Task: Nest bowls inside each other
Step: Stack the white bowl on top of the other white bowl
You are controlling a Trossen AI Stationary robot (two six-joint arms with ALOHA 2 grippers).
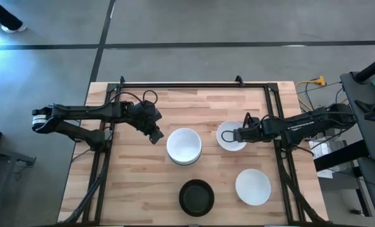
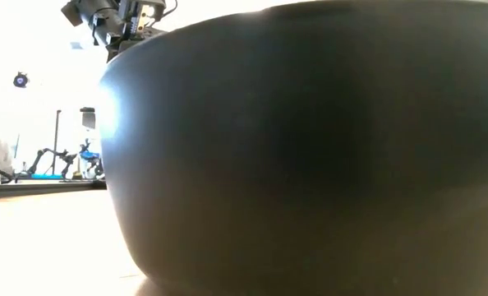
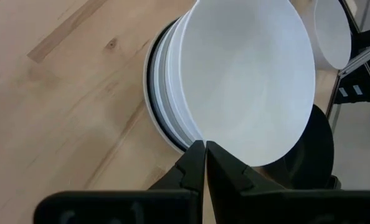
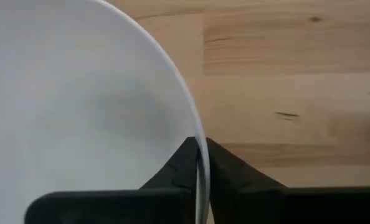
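A stack of nested bowls (image 1: 184, 146) with a white one on top (image 3: 247, 81) stands at the table's middle. To its right sits a single white bowl (image 1: 228, 140), and my right gripper (image 4: 202, 163) is shut on its rim. Another white bowl (image 1: 252, 186) and a black bowl (image 1: 196, 197) rest near the front edge. The black bowl (image 2: 310, 148) fills the low view. My left gripper (image 3: 205, 149) is shut and hangs by the stack's left side (image 1: 156, 135). It does not touch the stack. My right gripper pinches the single white bowl's rim (image 4: 200, 140), one finger inside the bowl and one outside. The fingers come from above, slanting in from the table's right side. The bowl's base rests on the table.
A black frame rail (image 1: 194, 84) runs along the table's far edge and down both sides. Bare wood lies left of the stack (image 1: 124, 183) and along the far side (image 1: 194, 104). Cables and equipment (image 1: 326, 120) stand beyond the right edge.
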